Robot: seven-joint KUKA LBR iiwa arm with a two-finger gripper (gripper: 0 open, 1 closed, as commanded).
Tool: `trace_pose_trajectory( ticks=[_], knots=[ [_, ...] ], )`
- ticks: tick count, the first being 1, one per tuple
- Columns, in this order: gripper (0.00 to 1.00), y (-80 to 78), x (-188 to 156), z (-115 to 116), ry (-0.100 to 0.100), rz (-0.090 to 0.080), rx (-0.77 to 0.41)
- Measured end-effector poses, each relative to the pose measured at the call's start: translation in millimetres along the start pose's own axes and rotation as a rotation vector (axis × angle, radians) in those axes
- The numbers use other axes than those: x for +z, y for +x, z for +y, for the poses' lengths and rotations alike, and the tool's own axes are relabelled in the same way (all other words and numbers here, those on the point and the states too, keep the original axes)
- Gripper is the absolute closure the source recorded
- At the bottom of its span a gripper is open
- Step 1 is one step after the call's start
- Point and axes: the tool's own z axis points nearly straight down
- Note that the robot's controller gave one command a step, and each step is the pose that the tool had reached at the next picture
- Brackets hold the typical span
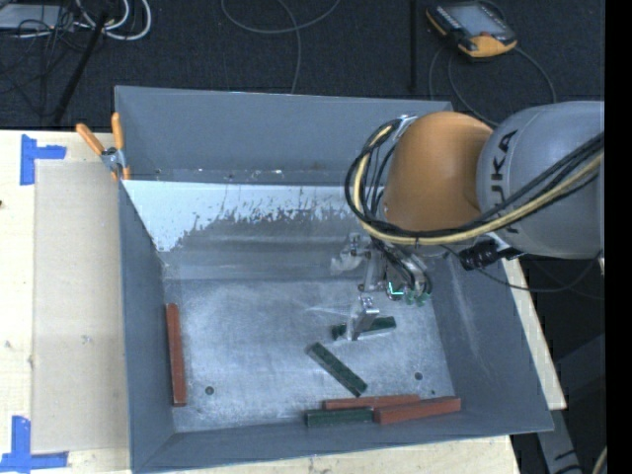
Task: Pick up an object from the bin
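My gripper [363,322] is low over the bin floor, right of the middle. A short dark green bar [384,322] lies right at its tip, sticking out to the right, with a dark bit also showing on the left side of the tip. Whether the bar is gripped I cannot tell. Just below and to the left, a longer dark green bar [337,365] lies slantwise on the floor, apart from the gripper.
A red-brown bar [176,354] lies along the left wall. At the front wall lie a dark green bar [339,418] and two red-brown bars [415,410]. The arm with its orange cover and cables hangs over the bin's right side.
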Motion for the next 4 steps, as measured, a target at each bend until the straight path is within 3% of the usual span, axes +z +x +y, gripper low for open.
trace_pose_trajectory(
  ticks=[1,2,3,4],
  knots=[
    [0.0,-1.7,-4,0,0.0,-0.007,0.0],
    [1.0,10.3,77,-35,0.0,-0.018,-0.102],
    [1.0,10.3,77,-35,0.0,-0.018,-0.101],
    [1.0,8.9,-37,-32,0.001,-0.009,-0.13]
  ],
)
